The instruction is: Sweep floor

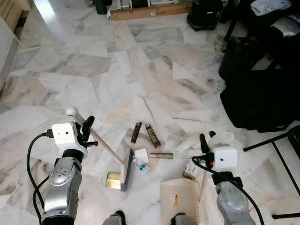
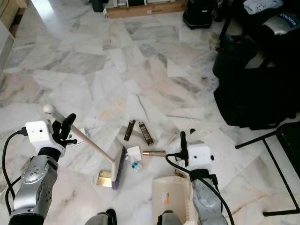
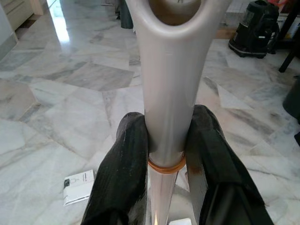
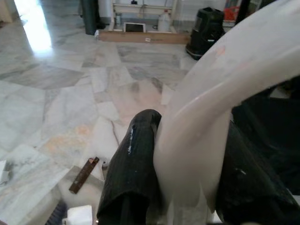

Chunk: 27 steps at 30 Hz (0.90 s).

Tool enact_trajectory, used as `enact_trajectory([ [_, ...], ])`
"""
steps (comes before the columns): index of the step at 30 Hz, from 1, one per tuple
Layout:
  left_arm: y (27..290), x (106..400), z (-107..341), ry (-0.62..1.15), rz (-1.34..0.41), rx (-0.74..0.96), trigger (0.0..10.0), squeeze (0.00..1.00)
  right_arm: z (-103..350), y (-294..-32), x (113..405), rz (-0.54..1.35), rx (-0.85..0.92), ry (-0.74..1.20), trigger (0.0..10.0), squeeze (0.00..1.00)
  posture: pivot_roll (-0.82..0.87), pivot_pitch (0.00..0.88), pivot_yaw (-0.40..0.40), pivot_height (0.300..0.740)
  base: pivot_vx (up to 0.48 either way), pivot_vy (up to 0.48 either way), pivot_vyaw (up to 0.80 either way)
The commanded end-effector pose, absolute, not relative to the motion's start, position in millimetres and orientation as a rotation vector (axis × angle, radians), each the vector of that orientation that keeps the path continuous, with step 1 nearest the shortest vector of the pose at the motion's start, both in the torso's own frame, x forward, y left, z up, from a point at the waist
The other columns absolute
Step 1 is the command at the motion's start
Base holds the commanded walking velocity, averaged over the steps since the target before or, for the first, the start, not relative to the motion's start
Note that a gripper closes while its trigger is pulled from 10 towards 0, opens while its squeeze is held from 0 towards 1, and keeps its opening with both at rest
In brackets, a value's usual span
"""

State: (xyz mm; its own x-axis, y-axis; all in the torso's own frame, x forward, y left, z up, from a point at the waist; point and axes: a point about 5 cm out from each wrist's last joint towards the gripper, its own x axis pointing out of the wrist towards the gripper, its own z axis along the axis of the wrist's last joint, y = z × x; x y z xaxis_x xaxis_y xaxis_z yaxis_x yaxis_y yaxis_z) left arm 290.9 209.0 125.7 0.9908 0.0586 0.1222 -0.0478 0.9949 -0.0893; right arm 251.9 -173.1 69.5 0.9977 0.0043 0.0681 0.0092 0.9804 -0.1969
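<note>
L gripper (image 1: 86, 129) has its jaws clamped on the broom handle (image 1: 105, 146), R gripper (image 1: 206, 143) clamped on the dustpan (image 1: 177, 201) handle, w/ litter just ahead of both, so keep bristles low & drag short strokes toward the pan mouth.

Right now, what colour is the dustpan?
Cream dustpan, with a small orange label; right eye view shows it best.
</note>
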Motion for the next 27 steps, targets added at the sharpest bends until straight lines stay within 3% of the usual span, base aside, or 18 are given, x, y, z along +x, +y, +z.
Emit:
enact_trajectory([
  [1, 213.6, 288.5, 124.7, -0.116, 0.06, -0.084, 10.0, 0.0, 56.9, -181.4, 239.9, -0.082, -0.148, -0.006, 10.0, 0.0, -0.05, 0.278, 0.069, 0.74, 0.0, 0.0, 0.0],
  [4, 211.8, 288.7, 124.9, -0.113, 0.052, -0.083, 10.0, 0.0, 67.6, -194.3, 234.7, -0.215, -0.051, -0.066, 10.0, 0.0, -0.03, 0.275, 0.077, 0.74, 0.0, 0.0, 0.0],
  [7, 213.2, 289.4, 127.5, -0.116, 0.048, -0.081, 10.0, 0.0, 75.0, -178.5, 228.8, -0.062, -0.047, -0.06, 10.0, 0.0, -0.05, 0.276, 0.08, 0.74, 0.0, 0.0, 0.0],
  [10, 214.4, 290.1, 126.9, -0.114, 0.049, -0.08, 10.0, 0.0, 86.2, -179.8, 230.3, -0.068, -0.052, -0.096, 10.0, 0.0, -0.06, 0.279, 0.081, 0.74, 0.0, 0.0, 0.0],
  [17, 213.0, 289.9, 127.7, -0.12, 0.052, -0.086, 10.0, 0.0, 113.0, -169.5, 262.4, -0.046, -0.06, -0.169, 10.0, 0.0, -0.05, 0.278, 0.068, 0.74, 0.0, 0.0, 0.0],
  [27, 212.4, 289.3, 127.6, -0.123, 0.054, -0.092, 10.0, 0.0, 120.2, -165.7, 278.7, -0.022, -0.123, -0.181, 10.0, 0.0, -0.05, 0.287, 0.056, 0.74, 0.0, 0.0, 0.0],
])
